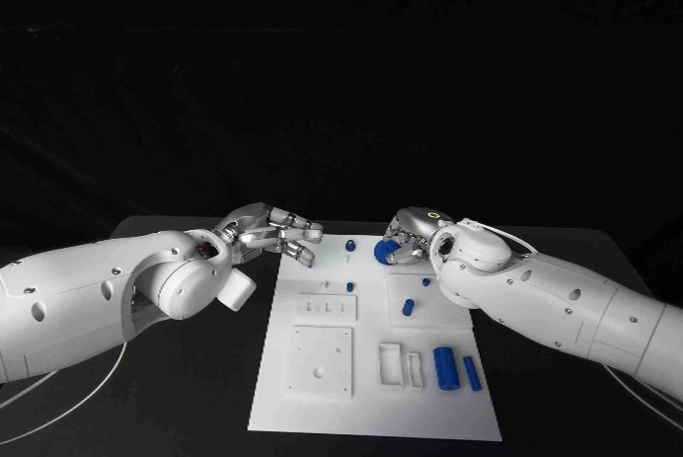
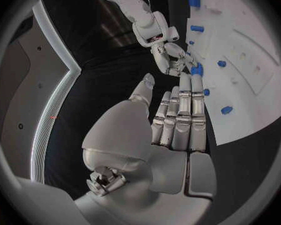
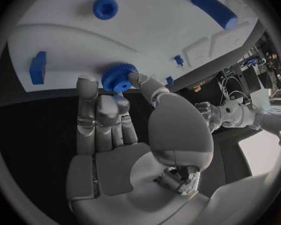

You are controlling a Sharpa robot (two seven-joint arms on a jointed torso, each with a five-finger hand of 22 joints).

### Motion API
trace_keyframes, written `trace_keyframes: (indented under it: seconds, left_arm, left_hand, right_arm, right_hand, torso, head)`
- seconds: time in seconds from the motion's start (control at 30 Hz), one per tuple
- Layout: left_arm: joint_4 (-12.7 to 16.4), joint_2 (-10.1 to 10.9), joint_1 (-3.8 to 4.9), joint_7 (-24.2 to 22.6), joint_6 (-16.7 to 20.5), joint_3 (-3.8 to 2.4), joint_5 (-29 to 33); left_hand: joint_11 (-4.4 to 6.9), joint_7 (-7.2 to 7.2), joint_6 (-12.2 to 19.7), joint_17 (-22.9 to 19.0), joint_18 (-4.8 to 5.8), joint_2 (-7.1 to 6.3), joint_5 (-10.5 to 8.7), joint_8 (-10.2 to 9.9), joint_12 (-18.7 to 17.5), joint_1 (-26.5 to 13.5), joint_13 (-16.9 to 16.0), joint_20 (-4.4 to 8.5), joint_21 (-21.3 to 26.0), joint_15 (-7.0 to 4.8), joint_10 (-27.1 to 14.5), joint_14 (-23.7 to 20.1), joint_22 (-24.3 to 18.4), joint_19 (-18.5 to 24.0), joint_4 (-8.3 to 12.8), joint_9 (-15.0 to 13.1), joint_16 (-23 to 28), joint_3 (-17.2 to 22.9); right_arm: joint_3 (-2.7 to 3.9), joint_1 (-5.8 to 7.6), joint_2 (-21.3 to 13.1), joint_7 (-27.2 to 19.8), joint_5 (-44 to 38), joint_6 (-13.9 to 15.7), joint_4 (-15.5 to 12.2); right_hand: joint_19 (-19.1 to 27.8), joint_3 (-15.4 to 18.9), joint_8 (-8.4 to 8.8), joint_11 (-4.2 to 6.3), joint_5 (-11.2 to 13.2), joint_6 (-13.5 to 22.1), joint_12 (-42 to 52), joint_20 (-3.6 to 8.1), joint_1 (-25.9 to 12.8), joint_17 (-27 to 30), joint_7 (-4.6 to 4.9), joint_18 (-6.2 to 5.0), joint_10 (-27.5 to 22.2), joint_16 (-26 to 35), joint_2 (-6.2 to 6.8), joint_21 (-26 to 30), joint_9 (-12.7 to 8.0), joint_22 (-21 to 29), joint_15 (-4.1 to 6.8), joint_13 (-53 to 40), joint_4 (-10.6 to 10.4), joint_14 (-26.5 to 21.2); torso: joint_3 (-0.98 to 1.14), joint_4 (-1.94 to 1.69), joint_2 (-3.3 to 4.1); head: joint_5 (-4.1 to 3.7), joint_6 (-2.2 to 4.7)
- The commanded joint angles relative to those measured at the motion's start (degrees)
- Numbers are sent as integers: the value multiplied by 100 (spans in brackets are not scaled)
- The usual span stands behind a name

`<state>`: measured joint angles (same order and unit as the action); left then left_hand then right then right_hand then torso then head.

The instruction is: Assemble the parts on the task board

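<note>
At the white task board's (image 1: 373,398) far edge, my right hand (image 1: 409,238) pinches a blue toothed gear (image 3: 117,78), presumably for seating; left hand (image 1: 270,234) hovers empty, fingers extended.

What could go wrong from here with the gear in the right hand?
The right hand pinches the blue gear only at its fingertips, so it might slip or tilt when seated. Small blue parts stand close by on the board; the fingers could knock them. The left hand hovers open at the board's edge, near enough to crowd the move.
</note>
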<state>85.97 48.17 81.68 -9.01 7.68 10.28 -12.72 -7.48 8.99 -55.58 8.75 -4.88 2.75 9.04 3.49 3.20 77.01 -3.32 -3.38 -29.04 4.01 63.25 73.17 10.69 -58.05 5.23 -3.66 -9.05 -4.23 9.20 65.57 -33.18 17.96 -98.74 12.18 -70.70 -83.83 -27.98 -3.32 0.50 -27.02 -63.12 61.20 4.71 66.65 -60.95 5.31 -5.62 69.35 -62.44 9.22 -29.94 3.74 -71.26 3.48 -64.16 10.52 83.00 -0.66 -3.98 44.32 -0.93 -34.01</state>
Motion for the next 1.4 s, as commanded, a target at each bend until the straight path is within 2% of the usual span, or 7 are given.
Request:
trace_keyframes:
  seconds: [0.03,0.27,0.47,0.77,0.87,1.0,1.4]
  left_arm:
    - [14,1,3,-22,-91,-3,-19]
    - [15,8,3,-22,-87,-3,-19]
    - [24,6,3,-20,-82,-3,-22]
    - [25,-6,4,-22,-76,-3,-24]
    - [22,-15,4,-20,-79,-3,-25]
    - [20,-27,4,-19,-83,-3,-25]
    - [32,-27,4,-21,-80,-4,-39]
  left_hand:
    - [14,4,-7,-4,-9,24,27,8,16,16,-9,18,-24,19,-45,-23,-9,37,36,-3,18,6]
    - [14,4,-7,-4,-9,24,27,8,16,16,-9,18,-24,19,-45,-23,-9,37,36,-3,18,6]
    - [14,4,-7,-4,-9,24,27,8,16,16,-9,18,-24,19,-45,-23,-9,37,36,-3,18,6]
    - [14,4,-7,-4,-9,24,27,8,16,16,-9,18,-24,19,-45,-23,-9,37,36,-3,18,6]
    - [14,4,-7,-4,-9,24,27,8,16,16,-9,18,-24,19,-45,-23,-9,37,36,-3,18,6]
    - [14,4,-7,-4,-9,24,27,8,16,16,-9,18,-24,19,-45,-23,-9,37,36,-3,18,6]
    - [15,5,-4,-2,-9,27,30,8,16,20,-8,20,-44,17,-44,-21,-13,46,48,-3,16,7]
  right_arm:
    - [13,2,-69,62,-295,291,-235]
    - [36,2,-118,63,-365,482,-671]
    - [40,1,15,50,-381,494,-723]
    - [-9,-50,426,-61,-378,498,-393]
    - [-18,-75,548,-121,-348,493,-248]
    - [-37,-99,682,-178,-329,464,-87]
    - [-98,-130,882,-225,-318,376,267]
  right_hand:
    - [-270,26,-25,5,38,-26,35,40,16,-5,11,47,32,-8,26,-14,3,-5,35,-11,-20,7]
    - [-275,71,-22,6,170,-32,38,41,78,-11,7,47,45,-11,65,-52,2,-6,37,-19,-129,12]
    - [-271,68,-23,7,174,-35,33,40,79,-8,5,49,42,-7,67,-52,2,-5,36,-16,-138,10]
    - [-270,95,-23,3,177,-24,33,38,79,1,7,51,38,4,66,-46,2,1,33,-20,-162,8]
    - [-269,130,-23,4,159,-16,30,42,89,4,8,47,34,10,53,-30,2,12,38,-19,-165,7]
    - [-270,159,-23,3,151,-11,30,42,89,2,9,46,33,9,46,-31,2,15,37,-21,-162,8]
    - [-269,238,-22,-1,162,13,13,38,90,10,14,45,17,22,27,-14,1,29,33,-10,-158,7]
  torso:
    - [0,9,-1]
    - [-2,-3,4]
    - [-8,-18,9]
    - [-13,-43,17]
    - [-8,-28,13]
    - [-17,-31,16]
    - [-10,-27,13]
  head:
    - [-1,14]
    - [-4,39]
    - [7,52]
    - [31,65]
    - [57,60]
    - [51,52]
    - [61,36]
